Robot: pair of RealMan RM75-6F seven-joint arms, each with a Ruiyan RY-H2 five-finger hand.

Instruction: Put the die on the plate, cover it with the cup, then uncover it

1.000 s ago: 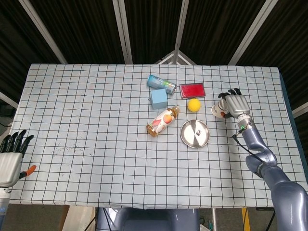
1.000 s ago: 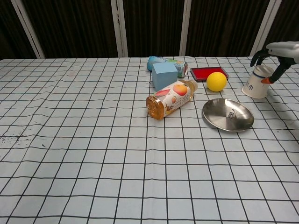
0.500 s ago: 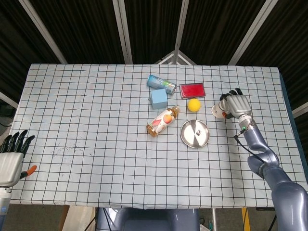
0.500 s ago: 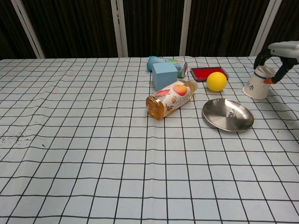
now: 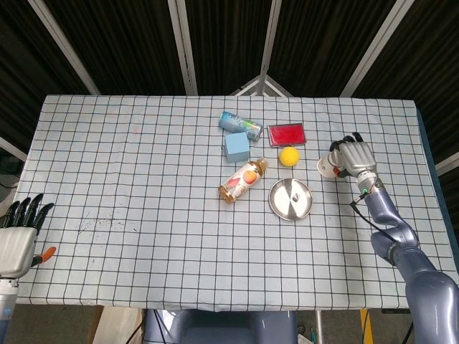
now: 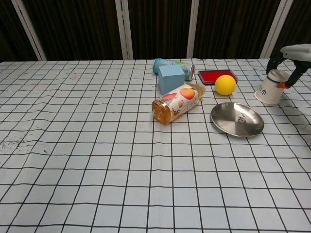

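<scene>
A black-gridded white tablecloth (image 5: 143, 179) before dark slatted walls; right hand (image 5: 354, 157) grips the tilted cup (image 6: 270, 89), left hand (image 5: 18, 233) spread empty.

Two cameras on the robot itself. The head view looks steeply down from high above, taking in the whole checked table (image 5: 143, 179) from near edge to far edge, with dark slatted wall beyond; objects appear small. The chest view sits lower and closer, looking forward across the tabletop at a shallow angle toward the same dark wall. Both views share the table's middle and far right, where the steel plate (image 5: 290, 198) (image 6: 237, 119) and the right hand (image 5: 355, 156) (image 6: 294, 57) appear
</scene>
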